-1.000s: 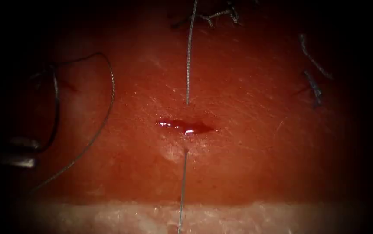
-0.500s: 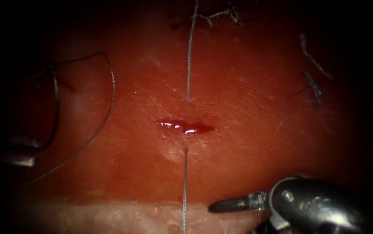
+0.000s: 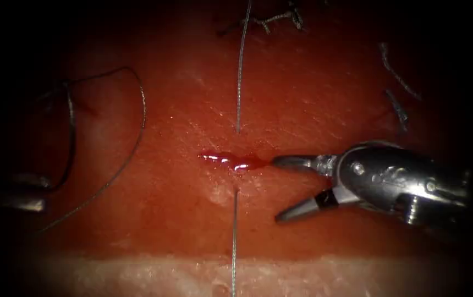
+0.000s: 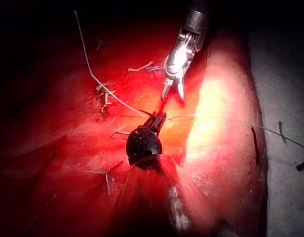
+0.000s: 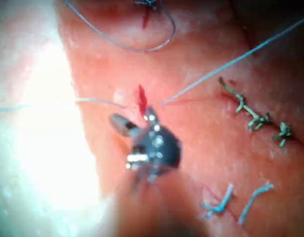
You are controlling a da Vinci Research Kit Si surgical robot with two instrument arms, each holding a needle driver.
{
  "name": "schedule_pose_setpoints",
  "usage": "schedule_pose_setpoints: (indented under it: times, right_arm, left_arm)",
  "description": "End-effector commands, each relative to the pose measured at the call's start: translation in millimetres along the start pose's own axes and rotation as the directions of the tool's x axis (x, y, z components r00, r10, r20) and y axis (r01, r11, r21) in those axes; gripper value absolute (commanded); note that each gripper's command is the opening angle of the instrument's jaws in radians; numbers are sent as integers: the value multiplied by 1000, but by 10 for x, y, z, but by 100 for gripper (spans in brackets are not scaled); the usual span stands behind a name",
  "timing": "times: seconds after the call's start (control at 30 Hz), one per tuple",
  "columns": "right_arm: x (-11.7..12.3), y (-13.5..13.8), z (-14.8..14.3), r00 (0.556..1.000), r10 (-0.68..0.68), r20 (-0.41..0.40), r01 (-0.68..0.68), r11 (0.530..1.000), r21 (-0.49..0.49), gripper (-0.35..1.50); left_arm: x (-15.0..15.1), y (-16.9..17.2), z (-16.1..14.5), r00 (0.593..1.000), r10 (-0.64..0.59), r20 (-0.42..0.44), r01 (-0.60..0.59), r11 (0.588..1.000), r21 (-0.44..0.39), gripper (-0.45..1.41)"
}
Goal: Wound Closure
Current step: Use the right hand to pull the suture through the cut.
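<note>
— What have you got on the right?

— My right tool (image 3: 275, 190) sits just right of the cut (image 3: 236, 160), over the tissue (image 3: 313, 82). Its fingers (image 3: 294, 161) are spread and hold nothing; the upper one's tip is at the cut's right end, where red fluid (image 3: 242, 165) glistens.

— And the needle?

— The needle (image 3: 72, 132) is well off to the left of the cut, a dark curve with its lower end by my left tool (image 3: 25, 192). I can't tell whether that tool grips it, nor whether it sits in the tissue.

— Thread?

— The thread (image 3: 239, 82) runs down into the tissue just above the cut and shows again just below it, running to the front edge. A loop of it lies beside the needle.
</note>
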Motion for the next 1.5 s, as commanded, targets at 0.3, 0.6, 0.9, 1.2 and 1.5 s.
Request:
schedule_pose_setpoints:
  times: [0.3, 0.6, 0.9, 1.2, 1.5]
  right_arm:
    - [-30, -12, 36, 998, -62, -8, 62, 998, 13, 121]
    - [-29, -16, 51, 997, -71, -36, 71, 997, -2, 118]
    - [-27, -17, 60, 997, -71, -41, 70, 997, -13, 110]
    - [-26, -16, 64, 997, -70, -43, 70, 998, -2, 88]
    - [-31, -22, 63, 996, -76, -54, 78, 996, 39, -35]
  left_arm:
    - [-2, -4, 6, 1000, 1, -1, -1, 1000, 0, -45]
    - [-2, -4, 5, 1000, 1, -1, -1, 1000, 0, -45]
    - [-2, -4, 5, 1000, 1, -1, -1, 1000, 0, -45]
    - [-2, -4, 5, 1000, 1, -1, -1, 1000, 0, -45]
    - [-2, -4, 5, 1000, 1, -1, -1, 1000, 0, -45]
